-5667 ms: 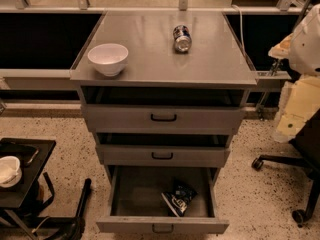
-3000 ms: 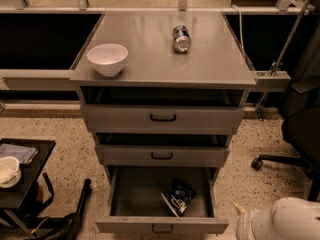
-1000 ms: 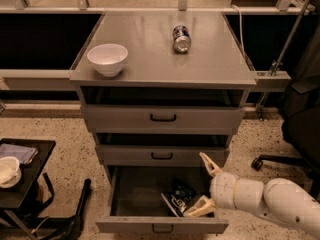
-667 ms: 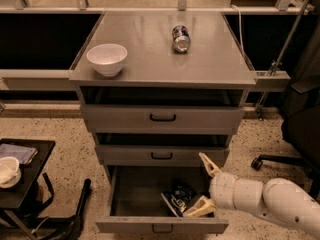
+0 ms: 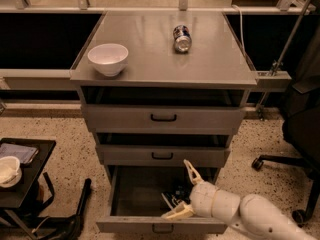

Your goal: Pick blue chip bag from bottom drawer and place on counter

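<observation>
— Where is the small, crumpled, dark-blue foil chip bag [image 5: 174, 199] to be found?

— It is seen lying on the floor of the deep grey metal bottom drawer [image 5: 134, 196], which is pulled well out. The bag is placed in the right half, toward the front.

— And the cream-coloured two-finger gripper [image 5: 176, 189]?

— It is held above that open drawer, at the end of a rounded white arm [image 5: 252, 215] that is brought in from the lower right. The fingers are spread wide. One finger [image 5: 192, 172] is pointed up toward the back, just under the front of the middle drawer [image 5: 162, 155]. The other is laid low, close above the bottom drawer's front wall.

— How is the bag set against those fingers?

— It is framed in the gap between them, just left of the gripper's body. Nothing is pinched. Whether either finger is touching the foil cannot be told.

— What is seen on the flat grey metal counter [image 5: 215, 66]?

— A round white bowl [image 5: 108, 59] is set near the front left. A blue-and-silver drink can [image 5: 182, 38] is laid on its side toward the back, right of centre. The two are kept well apart.

— And around the cabinet?

— A small black side table [image 5: 30, 176] carrying a white cup [image 5: 7, 170] is seen at the lower left, and a black office chair [image 5: 300, 134] at the right.
</observation>
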